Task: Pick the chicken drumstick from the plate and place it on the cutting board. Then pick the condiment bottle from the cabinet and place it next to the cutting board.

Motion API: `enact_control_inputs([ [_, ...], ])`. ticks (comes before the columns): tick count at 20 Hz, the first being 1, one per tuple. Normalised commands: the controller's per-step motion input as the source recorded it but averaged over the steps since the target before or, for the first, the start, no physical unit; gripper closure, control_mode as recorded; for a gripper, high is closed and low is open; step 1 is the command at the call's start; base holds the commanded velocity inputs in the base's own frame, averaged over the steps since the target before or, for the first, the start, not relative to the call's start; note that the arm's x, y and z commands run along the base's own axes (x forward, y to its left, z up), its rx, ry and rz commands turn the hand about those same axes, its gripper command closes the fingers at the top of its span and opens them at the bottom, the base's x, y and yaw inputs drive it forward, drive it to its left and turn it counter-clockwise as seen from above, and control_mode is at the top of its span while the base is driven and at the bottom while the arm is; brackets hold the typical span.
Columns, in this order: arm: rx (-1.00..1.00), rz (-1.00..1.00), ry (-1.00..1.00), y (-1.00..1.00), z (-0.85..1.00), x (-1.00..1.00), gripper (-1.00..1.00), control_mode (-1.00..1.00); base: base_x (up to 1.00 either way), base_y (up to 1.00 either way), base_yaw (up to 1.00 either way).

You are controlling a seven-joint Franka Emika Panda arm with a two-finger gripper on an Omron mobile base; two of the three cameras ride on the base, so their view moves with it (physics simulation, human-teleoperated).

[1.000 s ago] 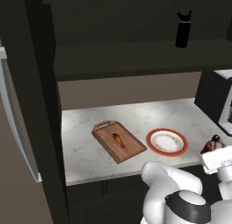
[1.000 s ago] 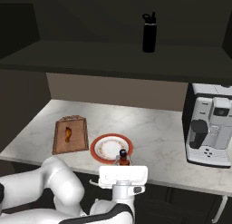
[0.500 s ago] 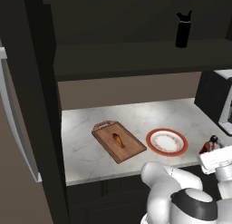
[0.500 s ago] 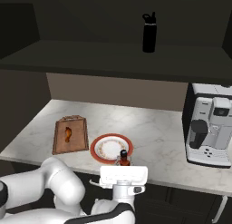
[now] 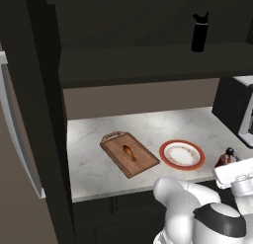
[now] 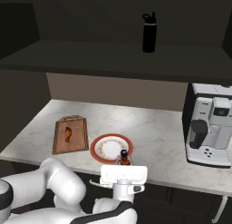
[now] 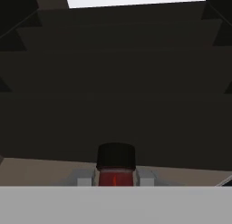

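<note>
Counter (image 6: 154,128) of pale marble under dark cabinet (image 6: 90,60).
Cutting board (image 5: 129,153) bears chicken drumstick (image 5: 129,152); plate (image 5: 182,154) beside it; gripper (image 7: 116,177) clamped on condiment bottle (image 7: 116,166).

A small red condiment bottle with a dark, rounded cap (image 7: 116,166) rises at the bottom centre, held between two pale grey fingers (image 7: 84,177) that press against its red neck on either side. Behind it spreads the dark, nearly black cabinet (image 7: 118,82), its surface crossed by faint horizontal bands. A pale beige strip runs below the cabinet, and a bright white patch shows along the top edge.
</note>
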Motion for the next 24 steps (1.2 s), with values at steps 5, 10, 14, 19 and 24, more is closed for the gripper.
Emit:
enact_control_inputs([
  [5,0.00,-0.01,0.00,0.00,-0.14,0.13,1.00,-1.00,0.00,0.00,0.00],
  [10,0.00,0.00,0.00,-0.02,-0.16,0.14,1.00,-1.00,0.00,0.00,0.00],
  [14,0.00,0.00,0.00,-0.12,-0.15,0.18,1.00,-1.00,0.00,0.00,0.00],
  [19,0.00,0.00,0.00,-0.20,-0.13,0.19,1.00,-1.00,0.00,0.00,0.00],
  [24,0.00,0.00,0.00,-0.20,-0.13,0.16,1.00,-1.00,0.00,0.00,0.00],
])
